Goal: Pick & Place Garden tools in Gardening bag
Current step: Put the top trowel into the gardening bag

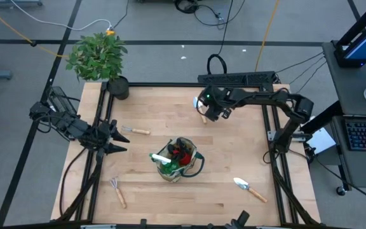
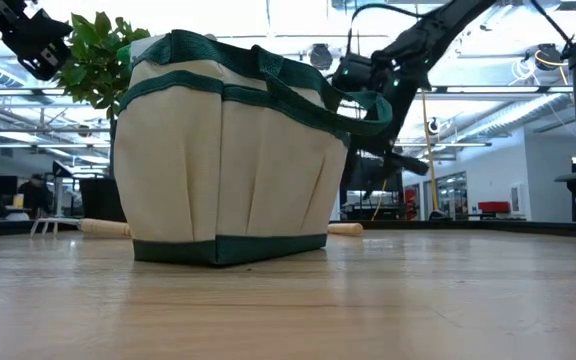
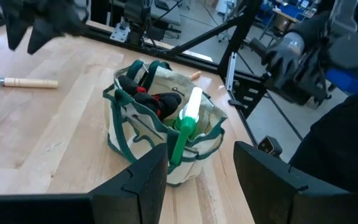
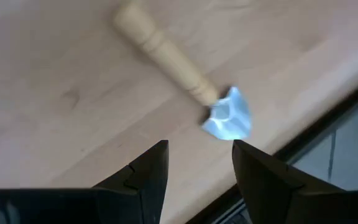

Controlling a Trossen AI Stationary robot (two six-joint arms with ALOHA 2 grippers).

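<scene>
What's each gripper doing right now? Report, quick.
Left gripper: open, empty, at the table's left edge, facing the gardening bag.
Right gripper: open, empty, over a trowel near the far edge.

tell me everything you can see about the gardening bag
The small round beige canvas gardening bag with dark green trim and loop handles stands upright near the middle of the wooden table. Stitched pockets ring its outside. Inside it hold a green spray bottle with a white head and red-and-black gloves. Neither gripper touches it.
</scene>
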